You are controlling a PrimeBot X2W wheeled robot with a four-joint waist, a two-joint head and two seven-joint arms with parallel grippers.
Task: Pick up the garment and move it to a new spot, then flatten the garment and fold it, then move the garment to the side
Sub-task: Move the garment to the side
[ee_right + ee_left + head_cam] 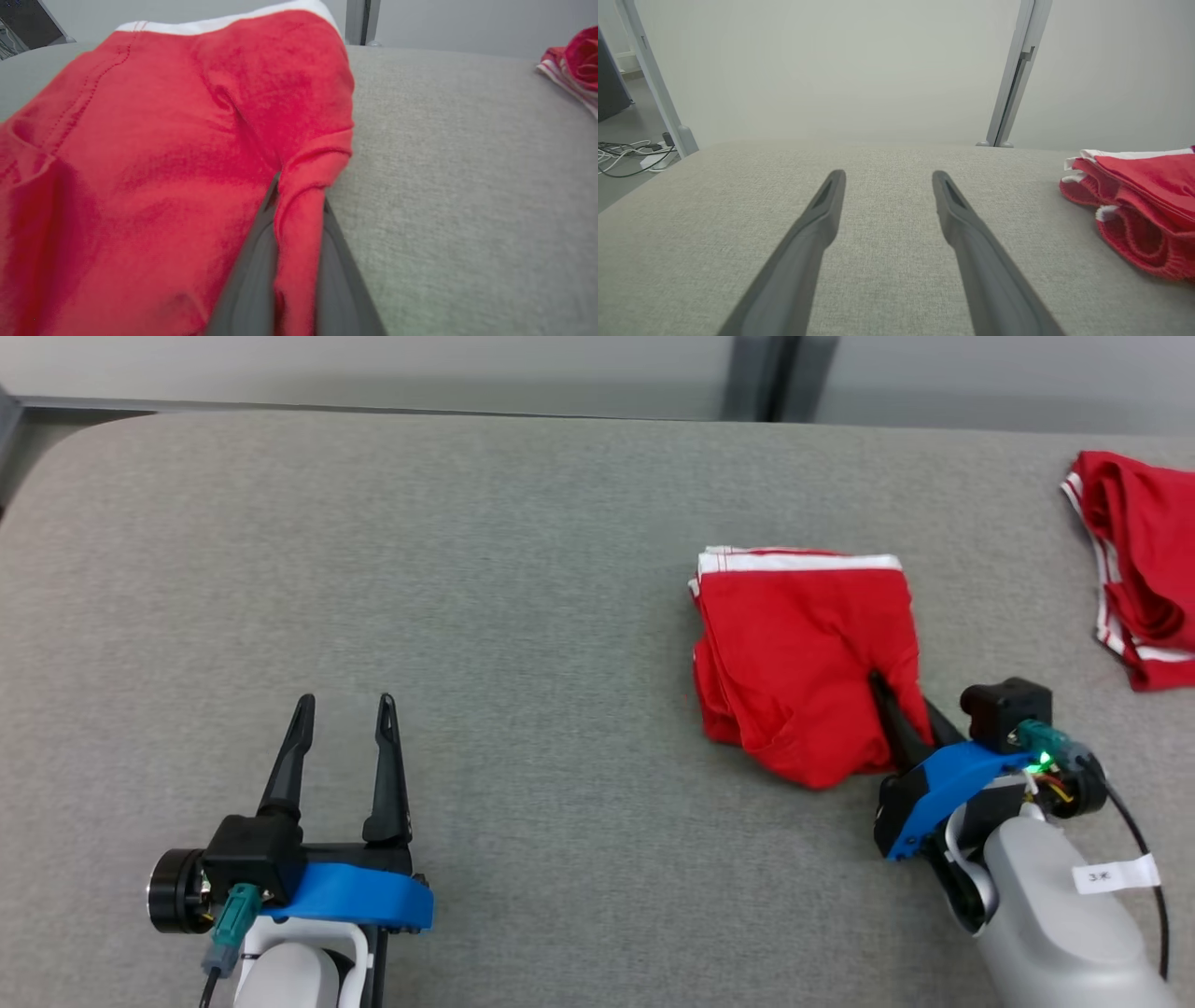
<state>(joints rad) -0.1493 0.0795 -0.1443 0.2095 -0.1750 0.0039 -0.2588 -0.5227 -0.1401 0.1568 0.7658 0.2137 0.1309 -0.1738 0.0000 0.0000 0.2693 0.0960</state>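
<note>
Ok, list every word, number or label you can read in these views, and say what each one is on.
Tag on the right forearm: a few dark characters, too small and blurred to read.
Garment: no print or label can be read on it.
There is no other readable text in these views.

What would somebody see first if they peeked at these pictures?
The bright folded red garment on the grey table, right of the middle, grabs your eye first. The right gripper pinches a fold at its near right edge. A second red garment lies crumpled at the far right, and the left gripper sits open at the lower left.
</note>
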